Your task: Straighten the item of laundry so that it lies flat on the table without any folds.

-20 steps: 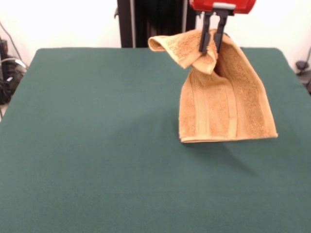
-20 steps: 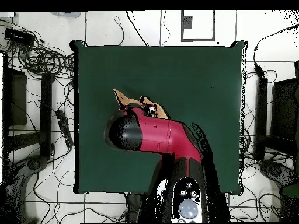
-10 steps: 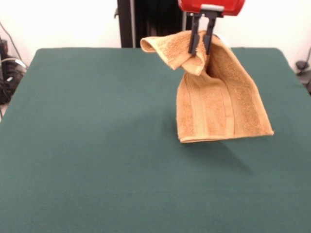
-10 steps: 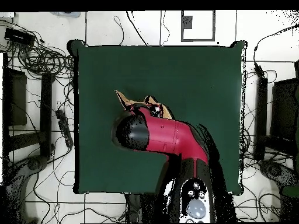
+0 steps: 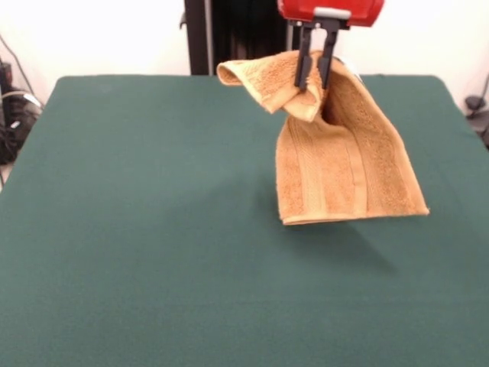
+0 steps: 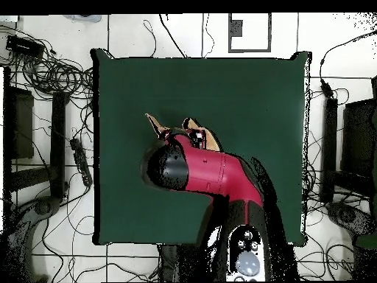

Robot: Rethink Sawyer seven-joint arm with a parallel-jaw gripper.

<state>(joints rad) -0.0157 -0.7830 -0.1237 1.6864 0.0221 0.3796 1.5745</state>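
Change: since a second ago the gripper and the hanging towel have shifted toward the picture's left in the front view; over the last half second they have barely moved.
Towel: the orange-tan terry hand towel hangs in the air from its top, held above the table's middle, a little right in the front view, folded on itself.
Towel shape: one corner flops out to the picture's left as a rolled flap; the main body drops down and widens to a straight bottom hem, with paler band stripes running lengthwise down it.
Towel and table: the bottom hem hangs low over the cloth, clear of it. A faint shadow lies under it.
Gripper: the black fingers are clamped together on the bunched top of the towel, under the red wrist housing.
Overhead: the red and black arm covers most of the towel; only orange tips show beyond it.
Table: dark green top, bare elsewhere.
Surroundings: cables on the floor round the table.
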